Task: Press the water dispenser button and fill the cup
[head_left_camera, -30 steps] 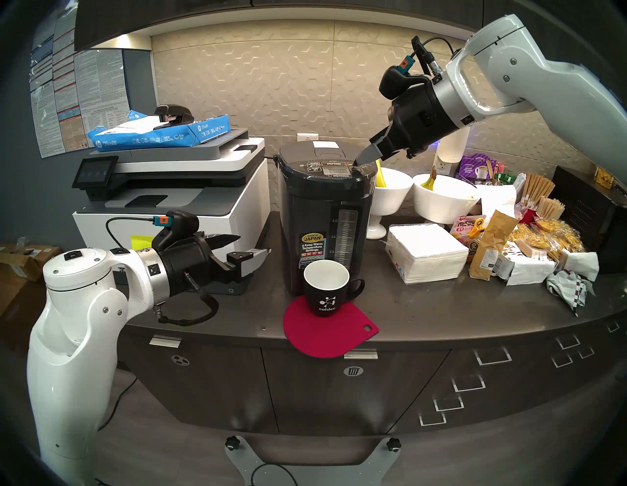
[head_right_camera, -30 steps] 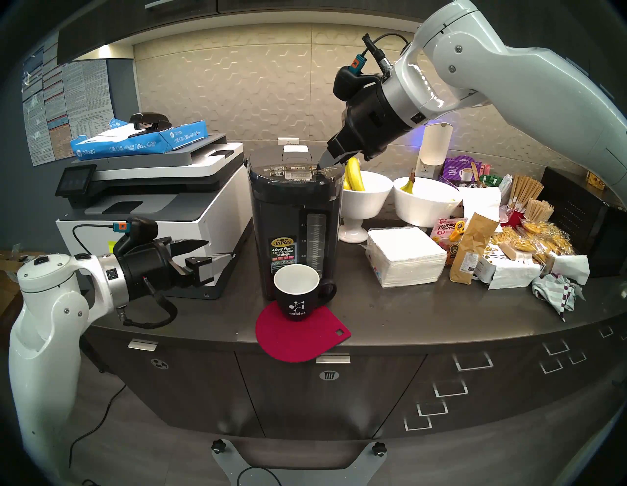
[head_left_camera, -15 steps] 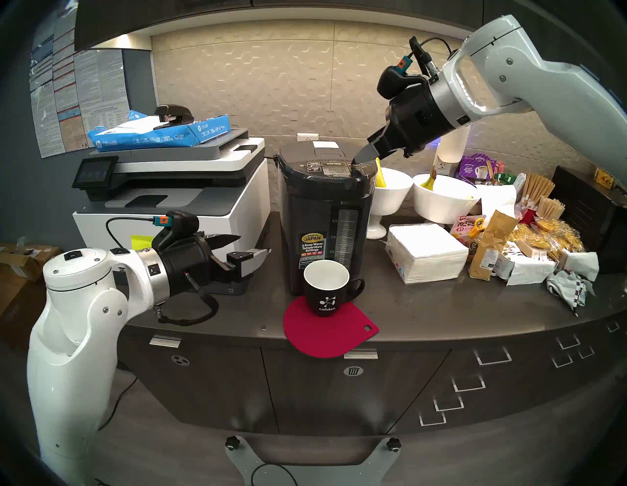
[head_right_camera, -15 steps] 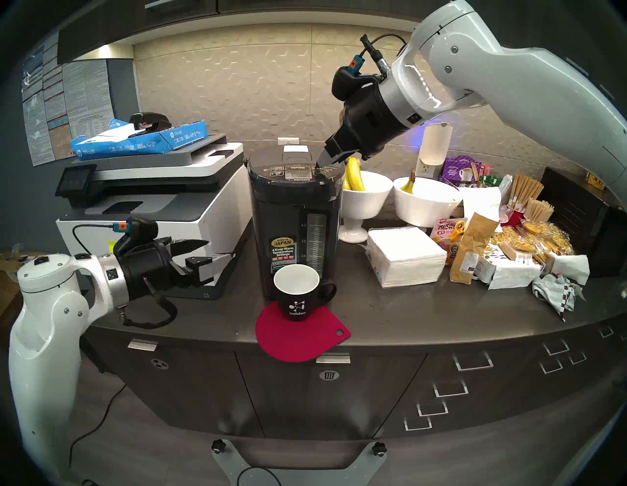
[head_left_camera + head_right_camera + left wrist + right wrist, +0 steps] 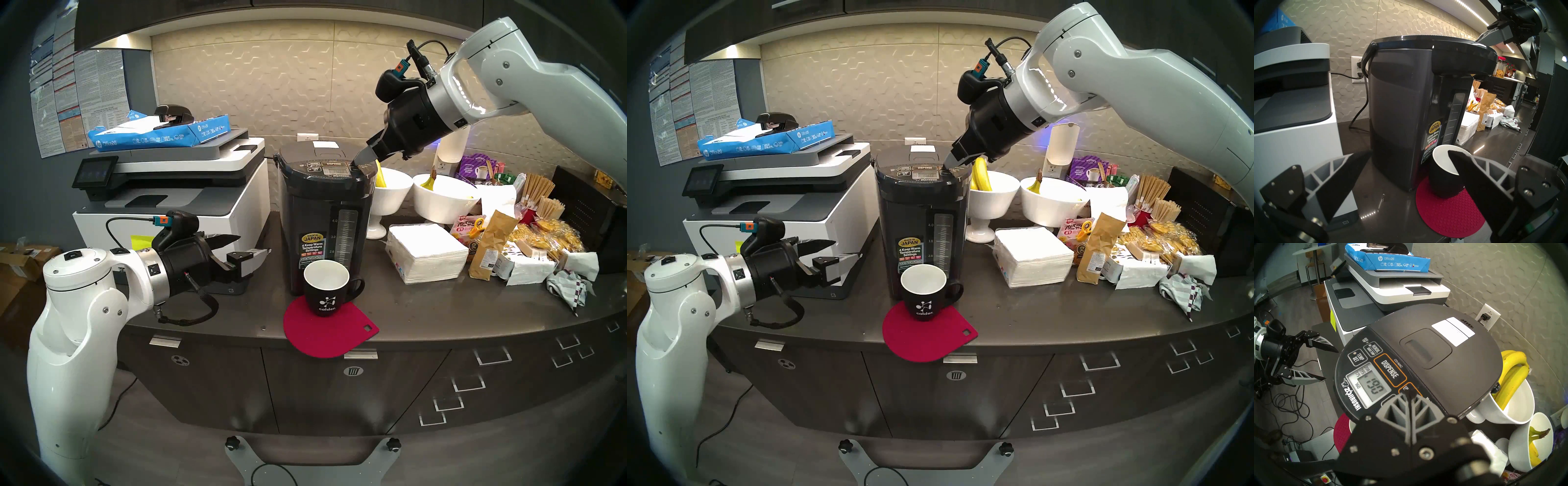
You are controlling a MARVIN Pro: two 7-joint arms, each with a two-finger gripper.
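The dark-grey water dispenser stands mid-counter. Its wide DISPENSE button lies uncovered on the top panel. My right gripper is shut, empty, and slants down with its tips on the smaller key just right of DISPENSE. The black cup sits upright in front of the dispenser, its white inside looking dry. My left gripper hangs open and empty, left of the dispenser.
A red mat lies under the cup at the counter's edge. A white-and-grey printer stands left of the dispenser. To the right are two white bowls with bananas, a napkin stack and snack packets.
My right wrist has barely moved, and the shut fingertips stay on the panel's right side. The left arm and cup have not moved.
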